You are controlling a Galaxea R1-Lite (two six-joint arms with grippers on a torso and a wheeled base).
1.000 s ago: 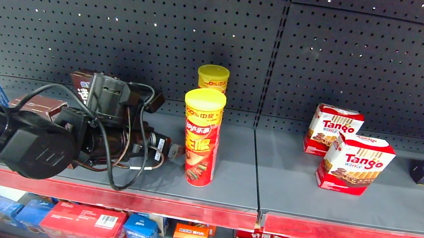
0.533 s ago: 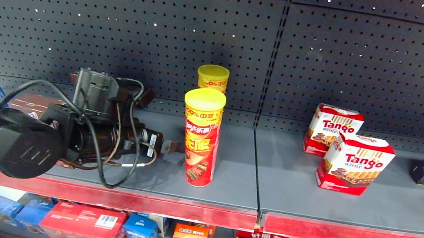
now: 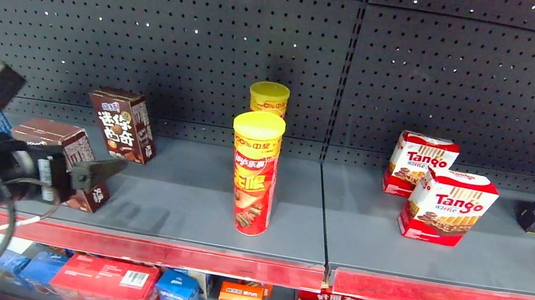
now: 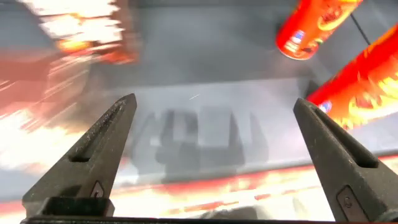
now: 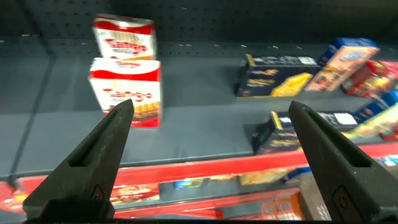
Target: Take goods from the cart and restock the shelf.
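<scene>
Back toward the shelf's left end goes the left arm: a second ago its gripper sat just beside the front can, and now the left gripper [image 3: 102, 168] hangs by the front edge, well apart from it, in front of a brown box [image 3: 67, 140] standing there. A second brown box [image 3: 122, 124], hidden by the arm before, stands tilted near the back panel. In the left wrist view the left gripper [image 4: 214, 99] has its fingers [image 4: 93, 162] spread wide, with nothing between them and nothing touching them; the shelf beyond is blurred. The front can [image 3: 253, 174] stands upright on the shelf [image 3: 187, 196], near the middle, with a rear can [image 3: 268, 98] directly behind it. Neither can has shifted. To the right, two wafer boxes [image 3: 443, 206] stand one behind the other. The right gripper [image 5: 211, 104] is also wide open and empty, hanging off the shelf's front edge and facing the wafer boxes [image 5: 127, 87] and several dark boxes [image 5: 277, 74] further along.
</scene>
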